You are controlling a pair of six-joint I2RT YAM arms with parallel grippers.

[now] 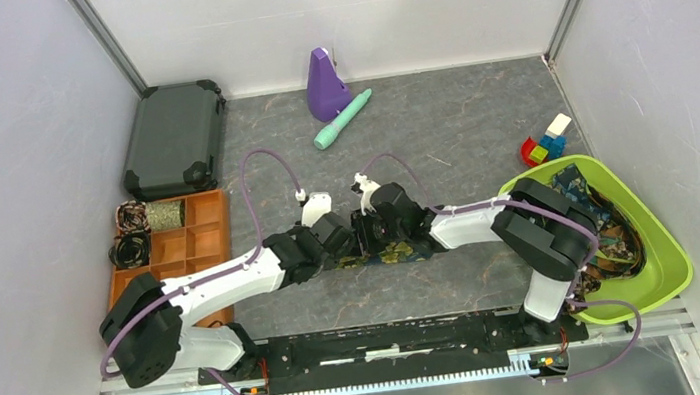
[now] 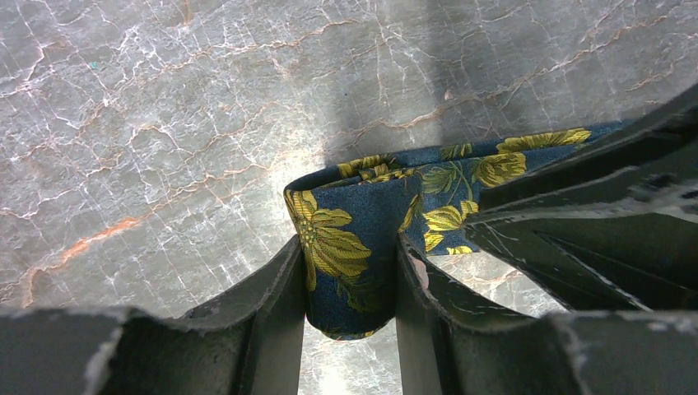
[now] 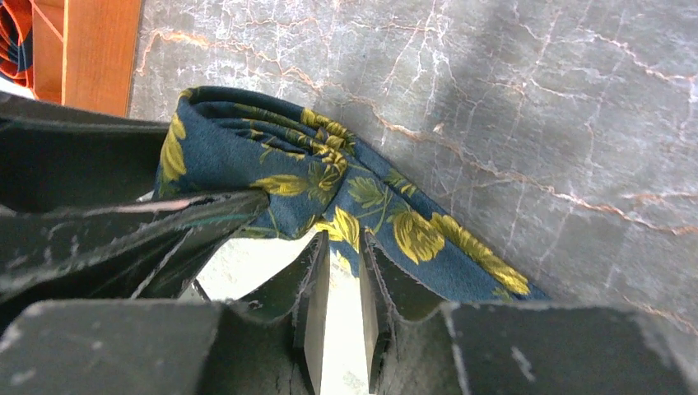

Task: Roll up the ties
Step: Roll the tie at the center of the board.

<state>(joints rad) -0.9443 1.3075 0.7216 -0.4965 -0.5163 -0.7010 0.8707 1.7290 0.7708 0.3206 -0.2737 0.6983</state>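
The blue tie with yellow flowers [image 1: 395, 250] lies on the worktop [image 1: 458, 124], just to the right of the orange tray [image 1: 215, 236]. Both arms meet over it there.

The left pincer [image 2: 350, 276] is squeezed on the curled end of the tie. The cloth is bent round into a small loop. The loop sits between the two fingers and touches both. I think it is held like this so the curl cannot spring open, because tie cloth is slippery and likes to go flat.

The right pincer [image 3: 343, 247] is almost closed. It pinches the flat part of the tie right next to the curl, on the side away from the tray. I think it pulls the strip tight and straight, so the roll comes out neat and not wobbly.

The rest of the strip runs along the worktop, away from the tray. The roll looks small, so I think a lot of the tie is not rolled yet.

Rolled ties [image 1: 132, 220] sit in the boxes on the far left of the tray. That looks like the home for each finished roll. More loose ties [image 1: 593, 196] are heaped in a green tub [image 1: 664, 245], far to the right of the tray. I think they are there so the right arm can reach one fast.
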